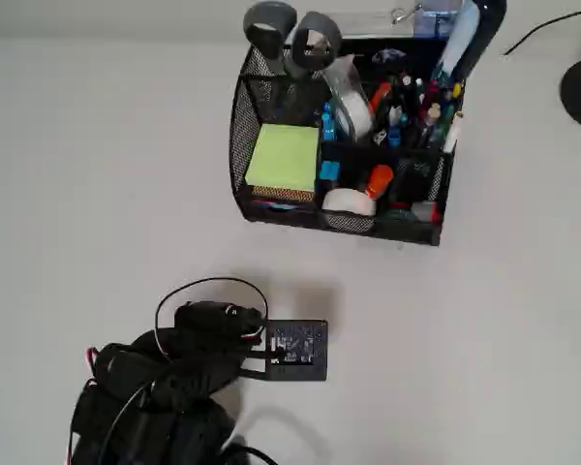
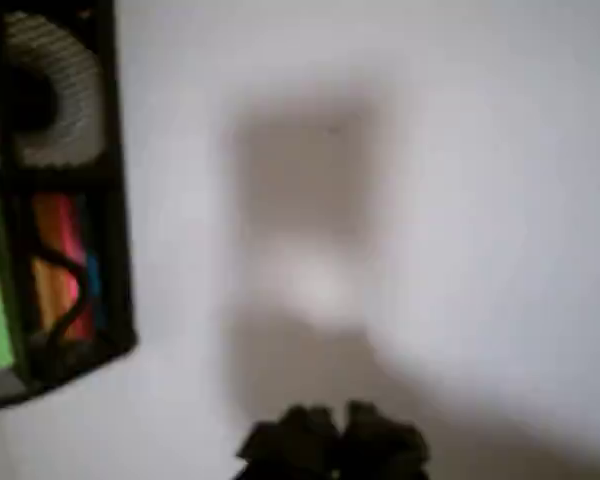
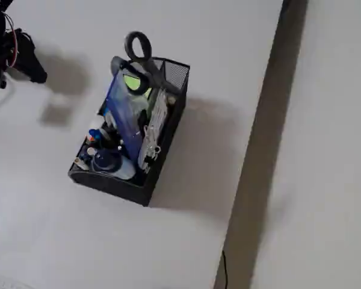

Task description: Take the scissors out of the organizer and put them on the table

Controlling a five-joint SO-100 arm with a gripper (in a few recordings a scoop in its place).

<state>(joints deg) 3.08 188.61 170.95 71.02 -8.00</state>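
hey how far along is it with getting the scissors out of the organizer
Nothing looks done yet. The scissors stand handles-up in the organizer. The gripper hangs over the table, apart from the organizer, holding nothing. Reaching, grasping, lifting and laying them down remain.

My gripper and arm are black, with red and white wires. The table is plain white. The organizer is black wire mesh. The scissors show dark grey loop handles at its far left corner. The sticky notes are bright green. The tape is white, beside an orange marker and blue pens to the right
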